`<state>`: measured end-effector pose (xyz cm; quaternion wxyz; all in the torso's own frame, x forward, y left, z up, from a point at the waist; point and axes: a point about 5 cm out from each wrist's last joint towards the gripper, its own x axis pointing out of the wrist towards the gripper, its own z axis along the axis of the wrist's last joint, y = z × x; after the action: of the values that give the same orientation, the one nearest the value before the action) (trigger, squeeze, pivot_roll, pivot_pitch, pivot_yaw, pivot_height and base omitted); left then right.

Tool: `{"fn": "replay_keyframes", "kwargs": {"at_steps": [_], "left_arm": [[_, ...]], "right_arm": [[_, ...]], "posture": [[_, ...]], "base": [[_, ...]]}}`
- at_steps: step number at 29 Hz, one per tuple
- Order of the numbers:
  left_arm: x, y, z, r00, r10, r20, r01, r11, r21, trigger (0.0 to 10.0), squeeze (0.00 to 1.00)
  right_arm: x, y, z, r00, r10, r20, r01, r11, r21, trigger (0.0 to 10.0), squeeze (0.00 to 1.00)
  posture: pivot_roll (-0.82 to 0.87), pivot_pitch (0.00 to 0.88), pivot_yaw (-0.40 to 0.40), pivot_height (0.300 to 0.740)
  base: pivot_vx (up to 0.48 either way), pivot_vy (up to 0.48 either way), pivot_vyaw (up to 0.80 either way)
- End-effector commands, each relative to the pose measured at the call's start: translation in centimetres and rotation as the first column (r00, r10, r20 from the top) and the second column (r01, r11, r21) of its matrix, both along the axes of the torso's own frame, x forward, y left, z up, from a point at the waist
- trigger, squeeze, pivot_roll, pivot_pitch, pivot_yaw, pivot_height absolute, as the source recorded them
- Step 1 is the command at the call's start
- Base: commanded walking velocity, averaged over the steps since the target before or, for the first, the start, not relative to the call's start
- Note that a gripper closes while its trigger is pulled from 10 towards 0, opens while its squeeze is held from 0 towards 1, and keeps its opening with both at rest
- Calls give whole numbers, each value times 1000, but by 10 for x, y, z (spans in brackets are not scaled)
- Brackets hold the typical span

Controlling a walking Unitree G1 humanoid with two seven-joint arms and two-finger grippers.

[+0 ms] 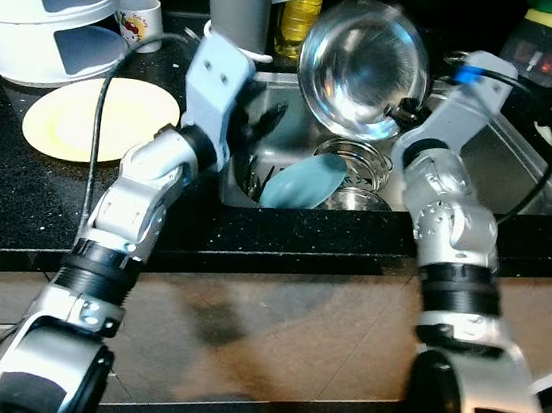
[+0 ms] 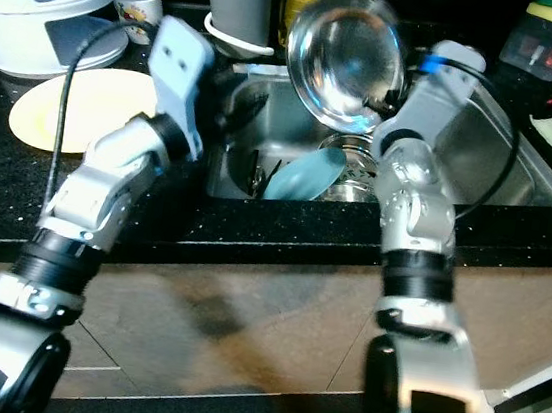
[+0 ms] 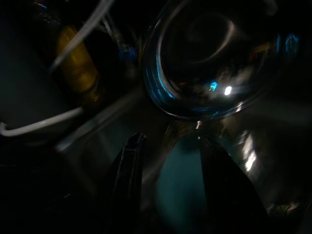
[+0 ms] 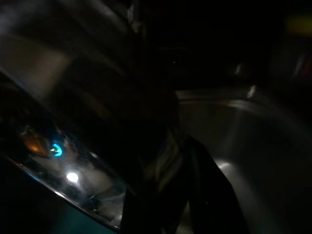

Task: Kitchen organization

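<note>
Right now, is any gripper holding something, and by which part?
The right gripper holds the steel bowl by its rim, above the sink. The left gripper holds nothing.

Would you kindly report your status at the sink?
Right gripper shut on steel bowl, lifted over sink. Left gripper open above teal plate. Dishes piled below.

The sink (image 1: 522,171) sits at the centre of the counter (image 1: 16,190), and in it a plate (image 1: 302,185) leans beside stacked dishes (image 1: 356,171). A bowl (image 1: 363,68) hangs tilted above them at twelve o'clock, at the right gripper (image 1: 406,110). At nine o'clock a flat plate (image 1: 101,117) lies on the counter — a tiered container (image 1: 47,17) and a cup (image 1: 140,19) behind it at ten and eleven.
</note>
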<state>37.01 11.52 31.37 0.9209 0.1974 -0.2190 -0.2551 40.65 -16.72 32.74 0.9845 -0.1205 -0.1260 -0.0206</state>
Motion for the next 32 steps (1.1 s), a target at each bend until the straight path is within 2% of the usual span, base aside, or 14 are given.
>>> {"fn": "replay_keyframes", "kwargs": {"at_steps": [1, 2, 4, 6, 7, 9, 12, 13, 18, 27, 31, 32], "left_arm": [[4, 2, -13, 999, 39, -28, -36, 994, 102, 10000, 0], [4, 2, -18, 999, 29, -39, -23, 990, 139, 10000, 0], [5, 7, -22, 996, 21, -86, -11, 994, 105, 10000, 0], [6, 11, -24, 993, 40, -113, -28, 994, 105, 10000, 0], [5, 8, -29, 990, 9, -141, 8, 992, 123, 10000, 0], [5, 6, -31, 989, 0, -150, 19, 991, 131, 10000, 0], [4, -1, -45, 983, -14, -185, 54, 976, 209, 10000, 0], [4, -2, -47, 982, -16, -188, 59, 972, 226, 10000, 0], [10, -4, -50, 977, -14, -211, 59, 977, 205, 10000, 0], [16, -14, -48, 974, -44, -221, 97, 967, 235, 10000, 0], [23, -17, -40, 976, -51, -214, 108, 957, 268, 10000, 0], [23, -17, -40, 976, -51, -214, 108, 957, 268, 10000, 0]], "right_arm": [[2, 13, 1, 999, 40, 10, -38, 987, -157, 10000, 0], [4, 13, -2, 999, 47, -14, -49, 973, -225, 10000, 0], [7, 12, -12, 995, 71, -73, -93, 927, -363, 10000, 0], [9, 11, -18, 991, 76, -111, -118, 881, -457, 10000, 0], [10, 13, -22, 985, 99, -143, -158, 854, -496, 10000, 0], [11, 15, -25, 980, 118, -162, -185, 840, -509, 10000, 0], [14, 27, -40, 950, 170, -263, -295, 767, -570, 10000, 0], [15, 29, -42, 946, 172, -274, -306, 755, -580, 10000, 0], [17, 35, -43, 938, 171, -302, -326, 731, -599, 10000, 0], [19, 44, -48, 916, 166, -364, -375, 671, -639, 10000, 0], [18, 50, -58, 879, 179, -441, -455, 589, -668, 10000, 0], [18, 50, -58, 879, 179, -441, -455, 589, -668, 10000, 0]], "posture": [[-21, 218, 8, 740], [-22, 222, 8, 740], [-28, 228, 9, 740], [-30, 229, 14, 740], [-32, 236, 18, 740], [-32, 236, 18, 740], [-39, 246, 22, 740], [-39, 247, 25, 740], [-35, 252, 31, 740], [-34, 257, 37, 740], [-28, 256, 40, 740], [-28, 256, 40, 740]], "base": [[0, 0, 0], [0, 0, 0], [0, 0, 0], [0, 0, 0], [0, 0, 0], [0, 0, 0], [0, 0, 0], [0, 0, 0], [0, 0, 0], [0, 0, 0], [0, 0, 0], [0, 0, 0]]}}
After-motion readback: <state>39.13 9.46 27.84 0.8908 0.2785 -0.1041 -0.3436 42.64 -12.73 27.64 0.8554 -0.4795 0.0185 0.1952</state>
